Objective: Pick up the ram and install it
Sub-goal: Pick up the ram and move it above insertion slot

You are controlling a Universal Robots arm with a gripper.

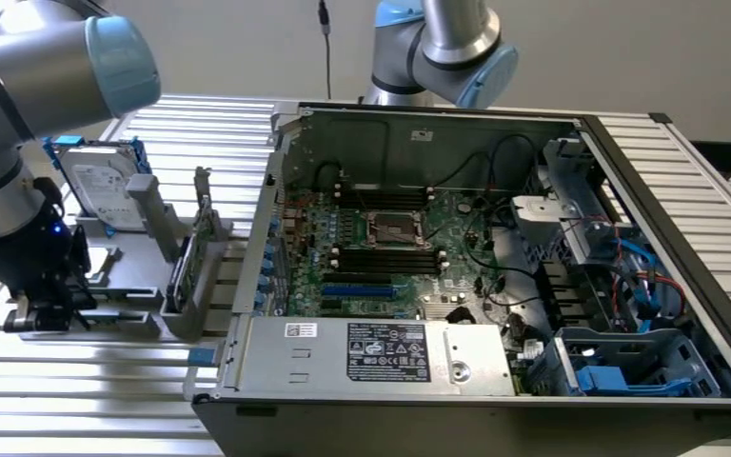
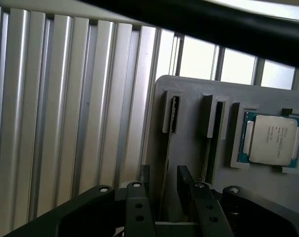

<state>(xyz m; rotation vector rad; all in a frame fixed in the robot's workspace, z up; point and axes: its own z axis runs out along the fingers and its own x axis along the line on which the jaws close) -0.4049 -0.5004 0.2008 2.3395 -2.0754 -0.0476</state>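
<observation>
My gripper (image 1: 42, 309) hangs low over the near end of a grey parts holder (image 1: 125, 286) at the exterior view's left. In the wrist view its two black fingers (image 2: 144, 183) stand apart, one on each side of a narrow slot in the holder (image 2: 189, 163). The ram (image 2: 174, 116) stands on edge in that slot and I see it as a thin dark strip running down between the fingers. The gripper (image 2: 164, 185) is open and I see a gap on both sides of the strip. The open computer case (image 1: 467, 267) lies to the exterior view's right, with its motherboard (image 1: 385, 248) exposed.
The holder also carries a silver hard drive with blue rails (image 1: 96, 181), an upright card with a metal bracket (image 1: 194, 257) and a processor chip (image 2: 270, 139). A second slot (image 2: 217, 126) runs beside the ram's. Another arm (image 1: 448, 48) stands behind the case. Ribbed metal table (image 1: 73, 381) all round.
</observation>
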